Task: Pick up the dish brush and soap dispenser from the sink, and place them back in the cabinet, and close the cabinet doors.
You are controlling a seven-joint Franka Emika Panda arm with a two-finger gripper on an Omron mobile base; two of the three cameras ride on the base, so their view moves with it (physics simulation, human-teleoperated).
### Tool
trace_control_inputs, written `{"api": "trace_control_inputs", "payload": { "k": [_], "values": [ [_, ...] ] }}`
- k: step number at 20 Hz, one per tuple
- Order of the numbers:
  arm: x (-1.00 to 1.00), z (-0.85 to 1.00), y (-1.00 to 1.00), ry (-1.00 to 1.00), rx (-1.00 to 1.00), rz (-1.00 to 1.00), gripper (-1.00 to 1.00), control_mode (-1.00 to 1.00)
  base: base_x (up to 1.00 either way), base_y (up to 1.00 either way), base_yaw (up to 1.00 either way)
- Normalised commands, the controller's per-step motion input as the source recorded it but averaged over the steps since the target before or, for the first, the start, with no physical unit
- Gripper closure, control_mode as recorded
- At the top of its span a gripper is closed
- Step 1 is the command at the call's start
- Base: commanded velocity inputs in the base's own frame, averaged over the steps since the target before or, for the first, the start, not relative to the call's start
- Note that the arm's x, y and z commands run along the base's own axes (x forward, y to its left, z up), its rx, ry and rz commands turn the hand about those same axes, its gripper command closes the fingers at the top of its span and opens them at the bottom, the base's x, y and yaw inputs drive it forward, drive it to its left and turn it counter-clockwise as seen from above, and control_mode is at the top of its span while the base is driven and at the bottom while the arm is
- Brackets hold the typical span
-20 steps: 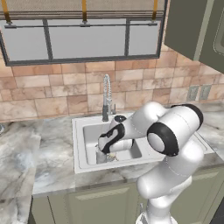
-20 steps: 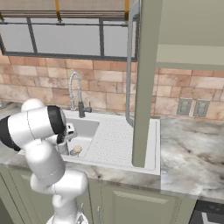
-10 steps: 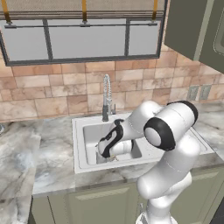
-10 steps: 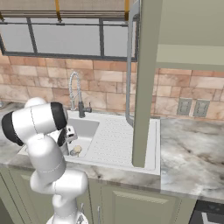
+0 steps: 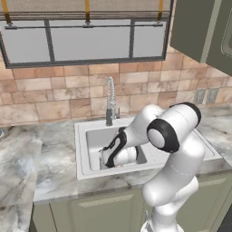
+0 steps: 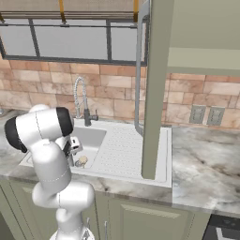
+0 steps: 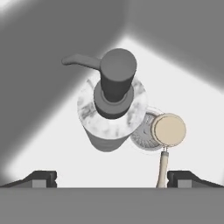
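My hand is down inside the basin of the white sink [image 5: 82, 136]. In the hand view the soap dispenser [image 7: 111, 105], a grey bottle with a black pump top, stands upright straight below the gripper [image 7: 112, 178]. The gripper is open, its fingertips [image 7: 41, 177] spread wide on either side of the bottle and touching nothing. The dish brush [image 7: 168, 130] lies beside the bottle over the drain, tan head up and pale handle toward one fingertip. The brush [image 6: 83, 161] also shows on the basin floor. The gripper [image 5: 105, 159] hangs low in the basin. An open cabinet door [image 6: 154, 89] stands edge-on over the drainboard.
A chrome spring-neck faucet [image 5: 110, 100] rises behind the basin. The ribbed drainboard [image 6: 126, 150] lies to the right of it. The marble counter [image 6: 211, 164] runs on both sides. Green base cabinets [image 5: 90, 210] sit below. The wall cabinet [image 5: 199, 27] hangs upper right.
The hand has sunk lower into the basin, toward the soap dispenser. The jaws have stayed open.
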Motion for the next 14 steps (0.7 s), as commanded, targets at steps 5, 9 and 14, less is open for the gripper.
{"api": "trace_control_inputs", "payload": {
  "k": [5, 9, 14],
  "values": [
    [0.04, -0.04, 0.06, 0.00, 0.00, 0.03, -1.00, -1.00, 0.00, 0.00, 0.00],
    [0.00, 0.00, 0.00, 0.00, 0.00, 0.06, -1.00, -1.00, 0.00, 0.00, 0.00],
    [0.00, 0.00, 0.00, 0.00, 0.00, 0.08, -1.00, -1.00, 0.00, 0.00, 0.00]
  ]
}}
